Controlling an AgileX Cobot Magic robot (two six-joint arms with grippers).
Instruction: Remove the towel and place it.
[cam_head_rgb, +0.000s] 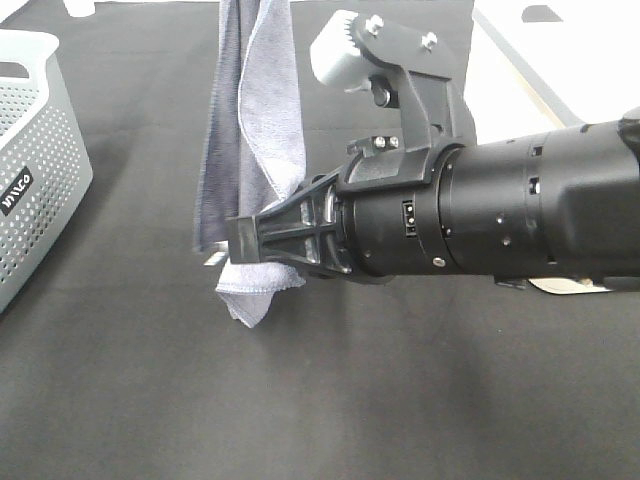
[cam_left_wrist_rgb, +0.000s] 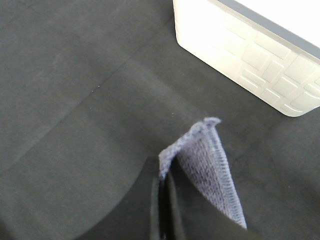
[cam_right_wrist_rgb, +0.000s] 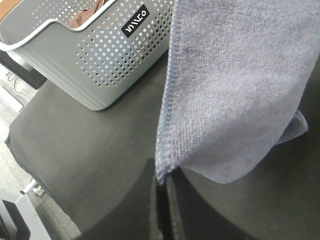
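Note towel (cam_head_rgb: 255, 120) hanging in folds, upper centre of the high view, over black mat (cam_head_rgb: 400, 390). Find right gripper (cam_head_rgb: 250, 242) clenched on its lower hem, centre frame. Find left gripper (cam_left_wrist_rgb: 162, 176) pinched tight on a stitched corner. Record dark mat across the whole table, pale plank floor (cam_right_wrist_rgb: 12, 107) past its edge. Log grey perforated basket (cam_head_rgb: 30, 180) at left edge, brownish cloth (cam_right_wrist_rgb: 85, 15) inside. Log white embossed bin (cam_left_wrist_rgb: 250, 55) on the mat near left gripper, contents unseen.

Black cloth-covered table (cam_head_rgb: 400, 400), grey perforated basket (cam_head_rgb: 30, 160) standing on it
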